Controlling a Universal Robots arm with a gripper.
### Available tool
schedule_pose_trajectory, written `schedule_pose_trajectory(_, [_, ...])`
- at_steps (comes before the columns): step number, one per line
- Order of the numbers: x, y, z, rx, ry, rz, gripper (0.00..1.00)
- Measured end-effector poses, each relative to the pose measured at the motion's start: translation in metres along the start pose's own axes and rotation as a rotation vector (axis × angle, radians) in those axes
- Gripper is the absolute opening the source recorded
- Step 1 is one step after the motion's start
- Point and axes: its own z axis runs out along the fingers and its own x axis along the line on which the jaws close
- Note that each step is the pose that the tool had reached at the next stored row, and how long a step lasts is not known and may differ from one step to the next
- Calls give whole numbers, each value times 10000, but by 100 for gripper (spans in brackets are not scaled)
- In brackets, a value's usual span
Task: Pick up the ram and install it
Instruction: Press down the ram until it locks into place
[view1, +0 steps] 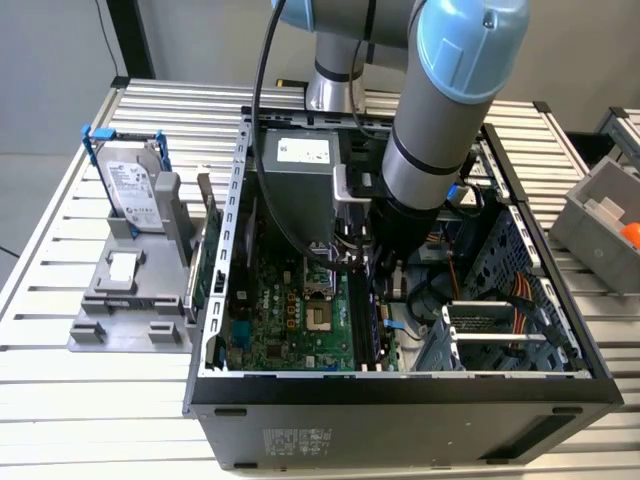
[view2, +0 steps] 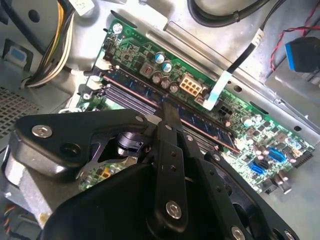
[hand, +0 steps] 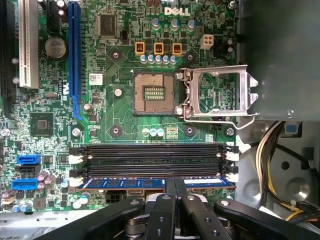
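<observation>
The ram (hand: 125, 183) is a blue stick that stands in the memory slot of the green motherboard (hand: 115, 115) closest to my gripper; it also shows in the second wrist view (view2: 210, 127). My gripper (hand: 175, 184) is shut, its two black fingers pressed together side by side. The fingertips (view2: 167, 107) rest on the ram's upper edge near its middle, not pinching its flat sides. In the exterior view the arm (view1: 440, 130) reaches down into the open computer case (view1: 400, 400) over the memory slots (view1: 362, 320).
Three black memory slots (hand: 150, 155) beside the ram hold nothing. The CPU socket (hand: 152, 92) is bare with its metal load plate (hand: 220, 92) flipped open. Yellow cables (hand: 270, 165) and the power supply (view1: 300, 175) crowd the case. A hard drive (view1: 135, 190) stands on a grey holder outside.
</observation>
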Motion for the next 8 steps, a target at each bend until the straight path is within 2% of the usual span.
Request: schedule_pose_trajectory(8, [12, -5, 135, -5, 24, 0, 0])
